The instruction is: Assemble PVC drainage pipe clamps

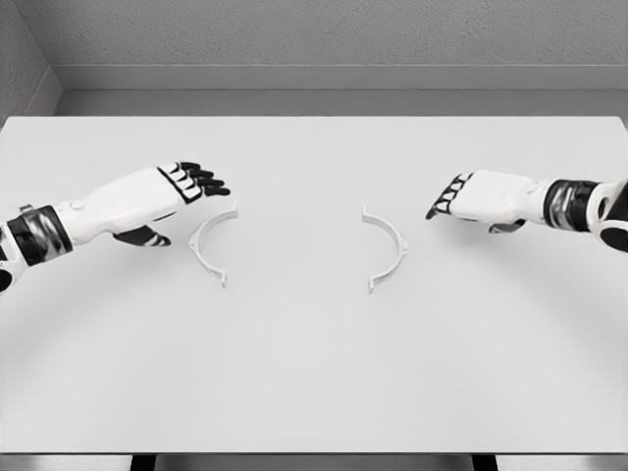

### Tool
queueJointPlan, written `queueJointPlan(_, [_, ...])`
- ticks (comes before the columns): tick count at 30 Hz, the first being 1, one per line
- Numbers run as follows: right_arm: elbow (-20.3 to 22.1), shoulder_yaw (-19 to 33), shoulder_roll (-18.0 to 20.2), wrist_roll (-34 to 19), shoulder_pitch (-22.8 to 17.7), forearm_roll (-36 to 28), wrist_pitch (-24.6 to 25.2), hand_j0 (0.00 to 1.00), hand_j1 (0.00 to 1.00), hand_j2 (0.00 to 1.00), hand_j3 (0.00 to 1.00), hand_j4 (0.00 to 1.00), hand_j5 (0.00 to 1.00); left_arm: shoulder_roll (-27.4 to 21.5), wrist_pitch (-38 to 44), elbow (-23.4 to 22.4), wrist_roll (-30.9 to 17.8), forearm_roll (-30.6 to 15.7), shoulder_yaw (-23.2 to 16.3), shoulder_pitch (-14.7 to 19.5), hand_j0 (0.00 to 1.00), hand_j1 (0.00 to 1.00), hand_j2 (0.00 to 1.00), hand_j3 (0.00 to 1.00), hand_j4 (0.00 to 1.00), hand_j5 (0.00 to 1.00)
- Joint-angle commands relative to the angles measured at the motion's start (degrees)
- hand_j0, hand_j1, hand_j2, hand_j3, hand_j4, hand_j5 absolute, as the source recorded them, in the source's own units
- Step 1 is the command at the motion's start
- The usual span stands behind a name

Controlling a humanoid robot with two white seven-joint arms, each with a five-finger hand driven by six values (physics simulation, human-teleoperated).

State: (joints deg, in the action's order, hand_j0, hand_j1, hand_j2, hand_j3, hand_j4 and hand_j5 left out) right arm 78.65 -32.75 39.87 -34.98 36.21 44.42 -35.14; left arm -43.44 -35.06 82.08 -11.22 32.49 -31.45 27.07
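A white table (314, 373) carries two thin white half-ring clamps, well apart, their open sides facing each other. The left clamp (210, 245) bulges left, the right clamp (389, 247) bulges right; both run roughly near-to-far. The left hand (186, 186) hovers just beside the left clamp's far end, fingers extended, empty. The right hand (471, 196) is near the right clamp, fingers relaxed, empty.

White table (314, 373). Two white clamp halves (211, 245), (385, 248). Left hand (172, 191) white with black fingers; right hand (481, 199) likewise. Black bands on both forearms. Grey wall (324, 34).
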Motion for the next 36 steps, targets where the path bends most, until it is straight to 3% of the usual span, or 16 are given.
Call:
queueJointPlan(1, [-0.60,-0.56,-0.58,-0.02,-0.09,-2.05,0.14,0.84,0.84,0.84,0.84,0.84,0.84,1.25,0.06,-0.69,0.06,0.29,-0.37,0.00,1.00,1.00,1.00,1.00,1.00,1.00])
queueJointPlan(9, [-0.16,-0.82,0.47,-0.02,-0.35,-1.09,0.14,0.77,0.77,0.77,0.77,0.77,0.77,3.45,0.06,-1.39,-1.43,2.22,-0.37,0.88,1.00,1.00,1.00,1.00,1.00,1.00])
queueJointPlan(18, [6.86,-0.91,3.11,-0.02,-1.14,-1.17,0.14,0.76,0.76,0.76,0.76,0.76,0.76,3.45,0.06,-4.21,-1.52,2.40,-0.28,1.49,1.00,1.00,1.00,1.00,1.00,1.00])
queueJointPlan(20, [10.21,-0.91,3.20,-0.02,-2.37,-1.09,0.14,0.76,0.76,0.76,0.76,0.76,0.76,3.45,0.06,-5.52,-1.52,2.49,-0.28,1.67,1.00,1.00,1.00,1.00,1.00,1.00])
queueJointPlan(36, [13.81,-1.09,6.18,-0.02,-5.36,-1.09,0.14,0.76,0.76,0.76,0.76,0.76,0.76,5.47,0.06,-10.62,-1.52,3.02,-0.37,3.16,1.00,1.00,1.00,1.00,1.00,1.00])
